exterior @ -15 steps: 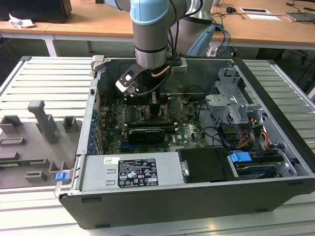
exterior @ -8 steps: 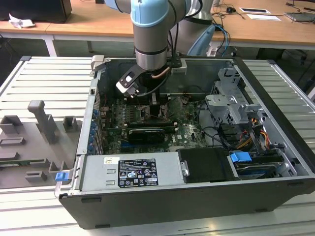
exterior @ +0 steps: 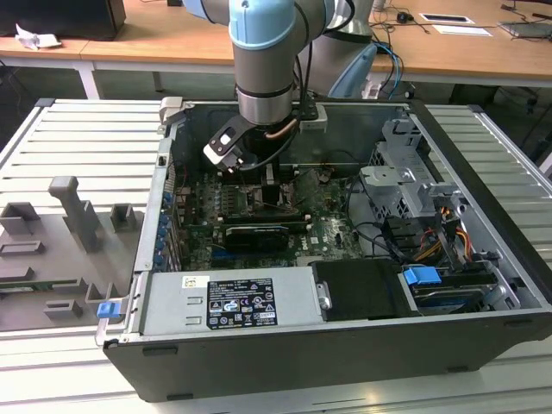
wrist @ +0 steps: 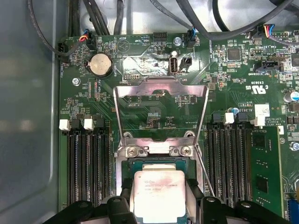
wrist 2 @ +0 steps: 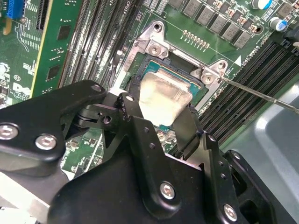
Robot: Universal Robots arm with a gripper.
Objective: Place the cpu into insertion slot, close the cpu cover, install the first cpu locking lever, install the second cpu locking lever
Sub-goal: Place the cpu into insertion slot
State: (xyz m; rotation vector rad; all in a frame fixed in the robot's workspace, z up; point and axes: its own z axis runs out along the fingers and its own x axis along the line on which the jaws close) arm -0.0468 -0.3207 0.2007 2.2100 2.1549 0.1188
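Pincer (wrist 2: 161, 112), black, jointed and bolted; its fingers (wrist 2: 187, 128) clamped on opposite edges of the cpu (wrist 2: 162, 95), a flat square chip with a dull silvery-beige metal top; chip held directly over the socket (wrist: 133, 164), seated or just above cannot be told; beyond the pincer's tips the cover (wrist: 161, 86), a thin silvery frame with a square opening, stands open on its hinge; ribbed black memory slots (wrist: 86, 163) flank the pincer on both sides; all sits on the green board (wrist: 233, 93) inside the open dark case (exterior: 345, 362).
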